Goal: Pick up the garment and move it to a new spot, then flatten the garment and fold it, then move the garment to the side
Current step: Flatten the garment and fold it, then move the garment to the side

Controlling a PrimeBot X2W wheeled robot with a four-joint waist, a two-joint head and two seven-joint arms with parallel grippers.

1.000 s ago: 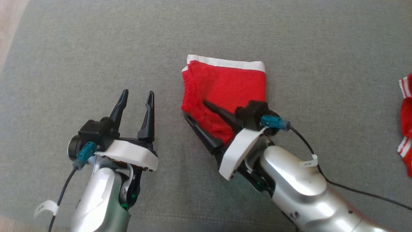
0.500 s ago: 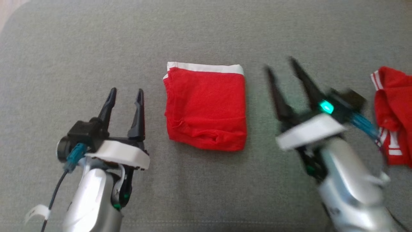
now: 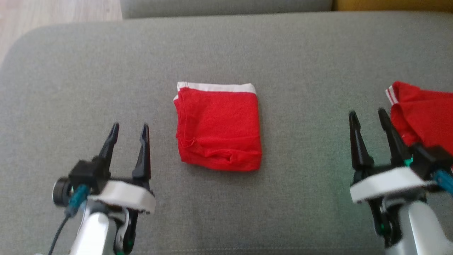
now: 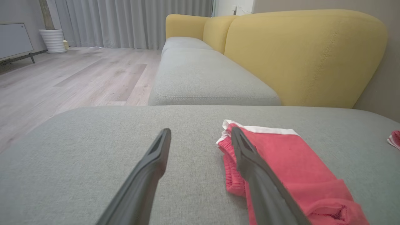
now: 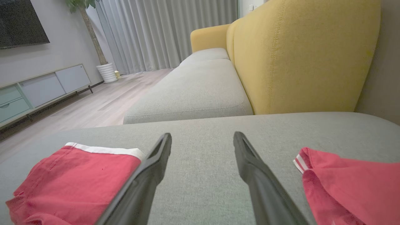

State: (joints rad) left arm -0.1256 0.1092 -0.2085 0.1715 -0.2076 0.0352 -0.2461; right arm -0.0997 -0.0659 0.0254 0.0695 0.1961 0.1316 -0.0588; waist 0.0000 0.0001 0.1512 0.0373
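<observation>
Jaws of our left gripper (image 3: 130, 126) stand wide apart and grasp nothing. We see it over the grey cushion (image 3: 88, 71), near and to the left, with its dark fingers pointing toward the far side. Our right gripper (image 3: 367, 112) is likewise spread and empty, near and to the right, and its fingers also point far. Between the two, apart from both, lies the garment (image 3: 217, 129). It is red and folded into a compact, roughly square bundle, flat on the cushion, with a white band along its far edge and some wrinkles toward its near edge. In our left wrist view one finger overlaps it, yet the head view shows bare cushion between them. To the right of our right gripper a second red garment (image 3: 421, 120) with white stripes lies crumpled on the cushion, close beside that gripper's outer finger; we cannot tell whether they touch. Beyond the cushion's far edge we see another grey seat, a yellow backrest (image 4: 300, 53), a pale wooden floor (image 4: 62, 78) and grey curtains (image 4: 134, 22).
</observation>
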